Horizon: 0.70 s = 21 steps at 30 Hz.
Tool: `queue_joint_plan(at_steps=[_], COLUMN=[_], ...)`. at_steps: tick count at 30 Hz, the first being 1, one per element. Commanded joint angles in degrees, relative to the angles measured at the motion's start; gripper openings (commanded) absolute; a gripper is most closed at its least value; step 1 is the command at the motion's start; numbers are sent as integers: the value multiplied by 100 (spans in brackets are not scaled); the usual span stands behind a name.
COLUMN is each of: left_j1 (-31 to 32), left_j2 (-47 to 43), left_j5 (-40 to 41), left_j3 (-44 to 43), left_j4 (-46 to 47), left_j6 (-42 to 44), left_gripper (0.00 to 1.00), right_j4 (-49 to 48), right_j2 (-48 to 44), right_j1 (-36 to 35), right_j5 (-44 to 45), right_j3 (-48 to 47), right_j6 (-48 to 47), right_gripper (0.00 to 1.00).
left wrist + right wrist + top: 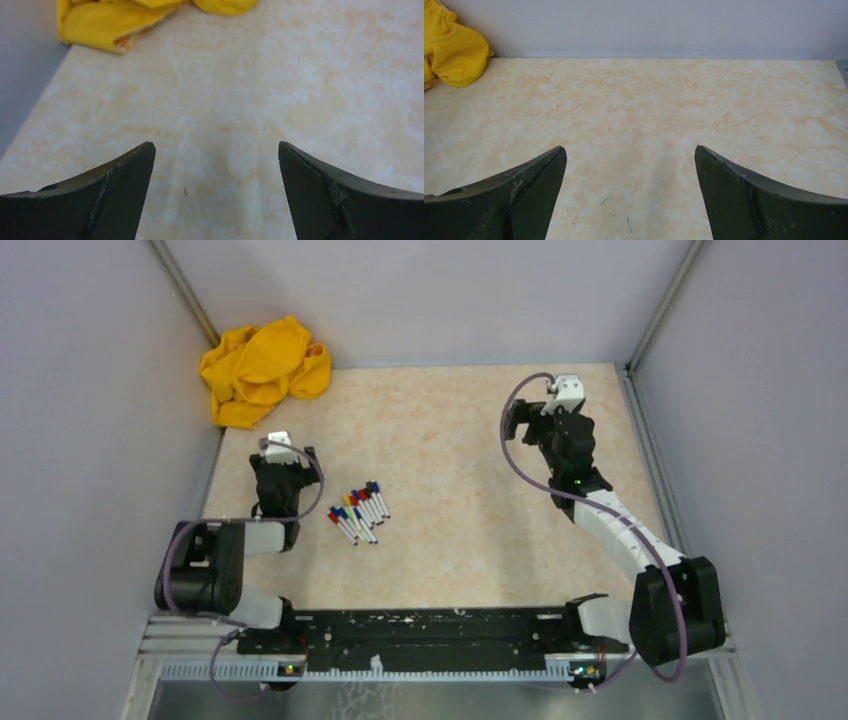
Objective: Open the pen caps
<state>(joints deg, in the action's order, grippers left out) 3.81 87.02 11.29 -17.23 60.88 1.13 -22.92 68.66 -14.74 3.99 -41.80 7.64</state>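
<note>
Pen caps (352, 502): small coloured tips in red, blue, yellow and black, each at the far end of its marker. They sit in one tight cluster on the table's left half.
Markers (367, 522): thin pale barrels side by side on a slant. There seem to be about ten (the top view is too small for a firm count).
Left gripper (216, 145): one of two claws, fingers spread wide, with nothing but bare table between them. It is just to the left of the cluster.
Right gripper (629, 147): also spread wide and holding nothing. It is over the far right of the table, well apart from the pens.
Yellow cloth (262, 370): one, crumpled in the far left corner.
Table (470, 440): one beige marbled top.
</note>
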Motion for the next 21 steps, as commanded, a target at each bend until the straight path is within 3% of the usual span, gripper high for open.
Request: queue_joint_plan(at_steps=[1,5,8,10,12,13,17,21], left_j1=[6,1,-30,28,220,350,934,1755], left_j2=[-1414,-2814,-3151,-2972,-2807,-2833,-3148,-2914], left_j5=[718,-28,-1287,-1747,-1497,-1221,-44,1405], left_j3=[-1294,-1556,-1775,-2343,-2829,-2826,-2433,-2410], left_j4=[-2725,-3413,-3405,-4249,-5272,-5524,-5873,-6752], left_j6=[-1039,-2571,-2840,-2883,-2960,-2983,-3134,-3431], left_gripper=[99,99,99,99,97,97,97,99], right_j4=[149,-845,-2145,-1519,-378,-75,371,970], right_j2=[84,-92,-79,257,604,722,1097,1597], right_j1=[-101,-86,115,215,-72,-351,-924,-1391], right_j5=[-351,-1254,-1862,-2197,-1933,-1380,-571,-237], right_j3=[-568,-229,379,-23,-604,-727,-817,-1088], right_j6=[27,390,1278,1396,968,827,439,352], right_gripper=[99,99,99,98,98,98,99,98])
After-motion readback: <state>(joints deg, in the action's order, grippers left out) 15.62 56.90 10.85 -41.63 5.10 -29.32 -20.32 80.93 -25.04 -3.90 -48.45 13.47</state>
